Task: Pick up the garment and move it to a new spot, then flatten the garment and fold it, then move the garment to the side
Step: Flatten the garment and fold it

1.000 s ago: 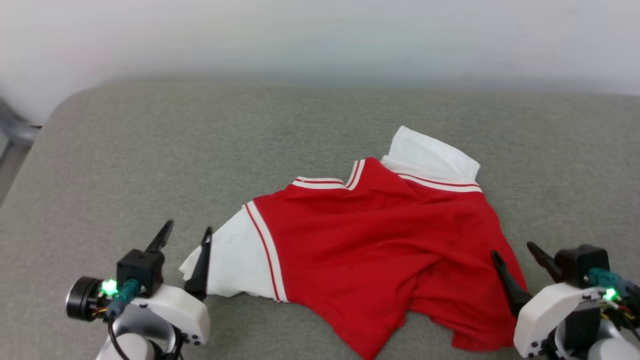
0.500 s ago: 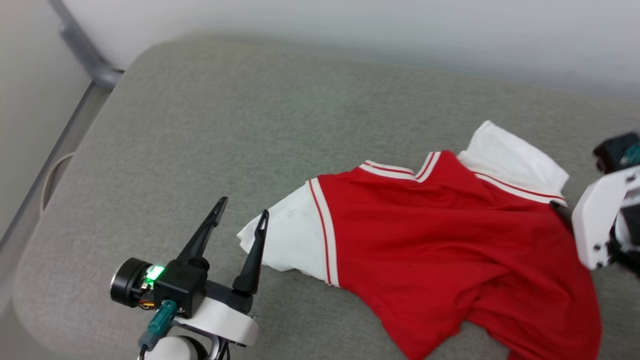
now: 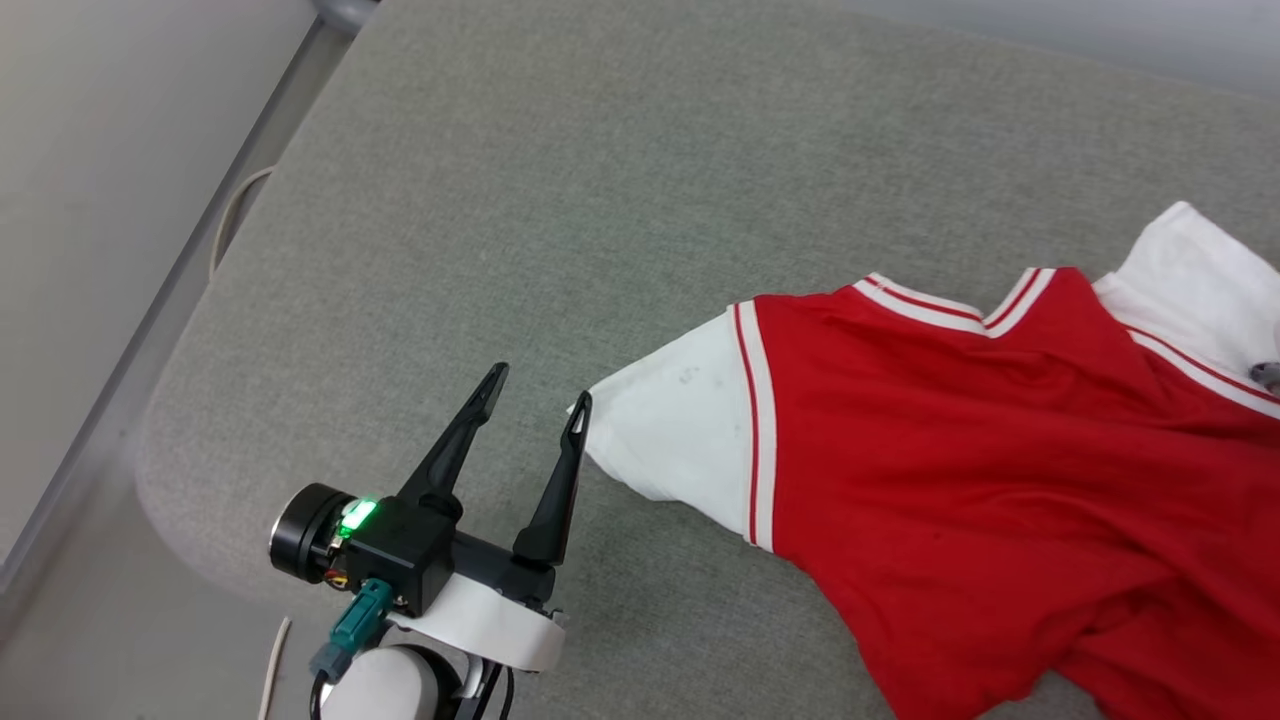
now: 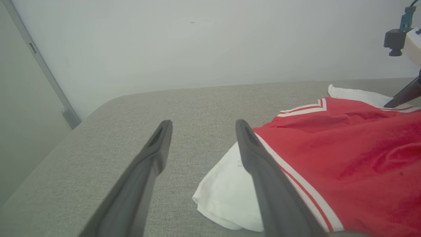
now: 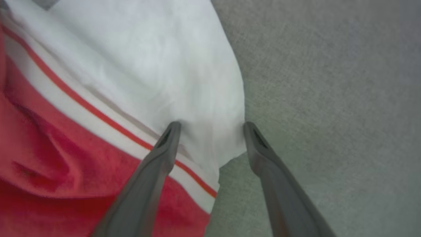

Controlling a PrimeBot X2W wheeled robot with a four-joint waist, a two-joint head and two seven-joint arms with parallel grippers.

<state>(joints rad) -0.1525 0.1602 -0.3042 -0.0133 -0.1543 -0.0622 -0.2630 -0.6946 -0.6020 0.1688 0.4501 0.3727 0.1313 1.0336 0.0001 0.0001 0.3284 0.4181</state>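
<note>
Red garment (image 3: 950, 520) lies rumpled on grey upholstered surface (image 3: 600, 200), toward its right part; left gripper (image 3: 538, 388) spread wide, empty; one finger just beside corner of near white sleeve (image 3: 680, 430), other over bare surface; right gripper (image 5: 212, 124) likewise spread, tips down at hem of far white sleeve (image 5: 148, 65), straddling its corner; contact with cloth cannot tell.

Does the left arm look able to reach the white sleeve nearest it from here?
Probably yes. The left hand is open, its inner finger right beside the tip of the white sleeve on the grey cushion, and nothing lies between them.
</note>
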